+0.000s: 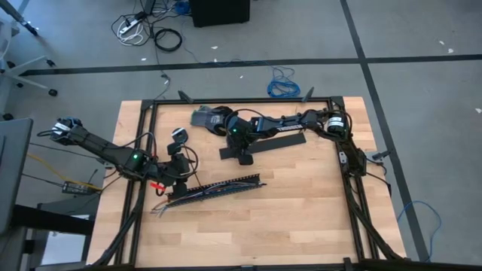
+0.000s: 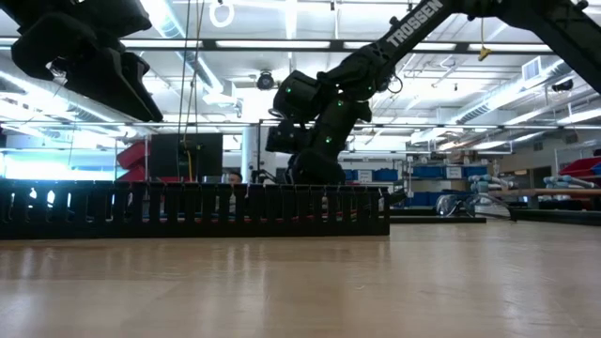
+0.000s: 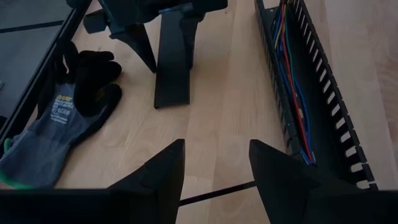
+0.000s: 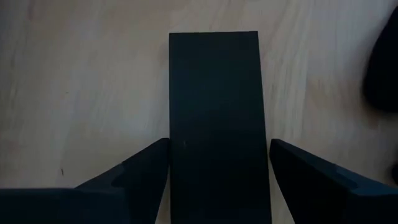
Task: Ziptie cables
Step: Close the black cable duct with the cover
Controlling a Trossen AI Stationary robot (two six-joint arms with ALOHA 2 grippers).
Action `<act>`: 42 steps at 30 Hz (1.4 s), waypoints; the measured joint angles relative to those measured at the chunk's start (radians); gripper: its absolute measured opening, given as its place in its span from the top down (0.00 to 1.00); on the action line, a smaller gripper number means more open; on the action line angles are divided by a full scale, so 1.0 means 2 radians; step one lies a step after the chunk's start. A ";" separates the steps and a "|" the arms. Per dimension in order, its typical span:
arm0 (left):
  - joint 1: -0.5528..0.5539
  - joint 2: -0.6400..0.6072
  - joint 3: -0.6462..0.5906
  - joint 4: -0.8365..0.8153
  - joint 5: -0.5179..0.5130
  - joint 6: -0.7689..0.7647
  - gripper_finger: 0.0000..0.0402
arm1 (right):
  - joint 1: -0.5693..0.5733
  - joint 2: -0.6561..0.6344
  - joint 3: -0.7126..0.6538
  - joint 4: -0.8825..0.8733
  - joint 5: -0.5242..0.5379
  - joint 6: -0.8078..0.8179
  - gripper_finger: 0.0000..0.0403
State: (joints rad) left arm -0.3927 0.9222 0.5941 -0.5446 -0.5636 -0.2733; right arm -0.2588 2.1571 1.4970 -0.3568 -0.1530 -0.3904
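The cables (image 1: 202, 193) (image 3: 293, 81), thin blue, red, green and yellow wires, lie inside the black slotted channel (image 1: 222, 186) (image 3: 326, 106) (image 2: 188, 208) and splay out at its left end. My left gripper (image 1: 181, 175) (image 3: 216, 163) hangs open above bare wood just beside the channel's left part. My right gripper (image 1: 241, 156) (image 4: 217, 149) (image 2: 315, 169) is open near the table's far middle, pointing down. Its fingers stand on either side of a flat black strip (image 4: 214, 93) (image 1: 275, 141) (image 3: 174, 74) that lies on the table. My right gripper straddles the black strip near one end (image 4: 214, 162) from above, with the fingers across it. The strip lies flat on the wood. Whether the fingers (image 4: 146, 165) touch its edges I cannot tell.
A grey and black work glove (image 1: 205, 118) (image 3: 56, 124) lies near the far edge, left of the right gripper. A black frame (image 1: 147, 113) rims the table. Bare wood spreads over the near half and the right side, past the channel.
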 joint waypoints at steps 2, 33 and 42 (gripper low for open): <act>0.000 0.000 0.000 0.001 0.000 0.000 0.57 | 0.000 0.000 0.000 -0.004 0.001 -0.003 0.35; 0.028 0.172 0.000 0.189 0.076 0.037 0.57 | 0.001 -0.003 0.002 -0.092 0.005 0.017 0.39; 0.068 0.228 0.000 0.287 0.154 0.069 0.57 | 0.001 -0.002 0.001 -0.095 0.001 0.017 0.39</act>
State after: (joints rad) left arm -0.2576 1.3781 0.5945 0.0295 -0.2549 -0.1356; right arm -0.2572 2.1530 1.4998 -0.5468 -0.1516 -0.3565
